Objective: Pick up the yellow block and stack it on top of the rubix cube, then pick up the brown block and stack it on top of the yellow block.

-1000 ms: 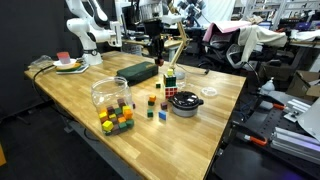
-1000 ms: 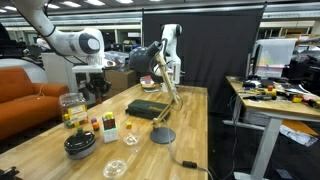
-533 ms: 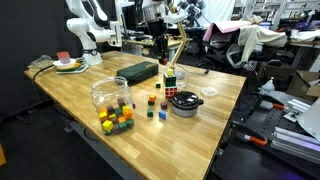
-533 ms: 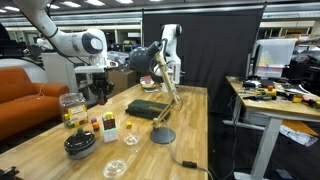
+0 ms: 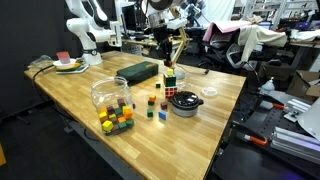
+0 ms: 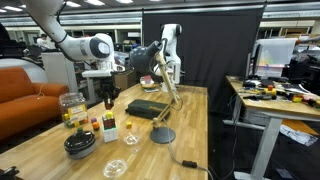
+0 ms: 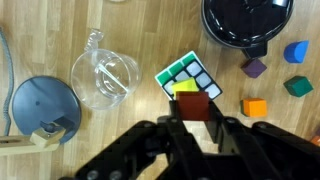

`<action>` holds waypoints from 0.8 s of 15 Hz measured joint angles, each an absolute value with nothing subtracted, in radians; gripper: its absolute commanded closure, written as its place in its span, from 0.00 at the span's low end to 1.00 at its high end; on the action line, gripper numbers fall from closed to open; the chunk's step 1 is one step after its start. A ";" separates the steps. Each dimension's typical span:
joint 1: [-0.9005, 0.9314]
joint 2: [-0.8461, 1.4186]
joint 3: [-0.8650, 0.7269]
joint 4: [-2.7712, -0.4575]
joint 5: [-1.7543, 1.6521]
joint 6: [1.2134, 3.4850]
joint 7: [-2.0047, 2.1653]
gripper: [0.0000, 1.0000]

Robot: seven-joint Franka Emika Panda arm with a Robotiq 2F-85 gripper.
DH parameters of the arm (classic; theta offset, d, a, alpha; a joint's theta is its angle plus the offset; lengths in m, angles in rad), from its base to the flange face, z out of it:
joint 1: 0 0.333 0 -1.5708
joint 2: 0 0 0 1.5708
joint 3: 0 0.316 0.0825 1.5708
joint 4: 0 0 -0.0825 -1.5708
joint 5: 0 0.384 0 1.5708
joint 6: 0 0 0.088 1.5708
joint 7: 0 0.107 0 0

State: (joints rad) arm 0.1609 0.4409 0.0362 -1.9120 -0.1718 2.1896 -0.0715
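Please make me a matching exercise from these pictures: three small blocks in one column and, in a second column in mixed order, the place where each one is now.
Column one:
1 yellow block
2 brown block
3 purple block

Column two:
a held in the shut end effector
b on the table beside the black bowl
c on top of the rubix cube

Pairs: 1-c, 2-a, 3-b.

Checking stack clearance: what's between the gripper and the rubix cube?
Wrist view: the brown block, held in the gripper, and beyond it the yellow block sitting on the rubix cube. Nothing else shows between the gripper and the cube.
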 measured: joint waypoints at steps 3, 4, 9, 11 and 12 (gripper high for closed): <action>0.162 0.462 0.036 -1.896 -0.172 2.185 -0.071 0.93; 0.162 0.465 0.036 -1.894 -0.172 2.183 -0.071 0.93; 0.163 0.467 0.038 -1.889 -0.179 2.172 -0.074 0.93; 0.163 0.467 0.038 -1.887 -0.190 2.162 -0.078 0.93; 0.163 0.467 0.038 -1.887 -0.194 2.159 -0.086 0.93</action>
State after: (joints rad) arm 0.1625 0.4674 0.0378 -1.8870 -0.1939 2.1587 -0.0859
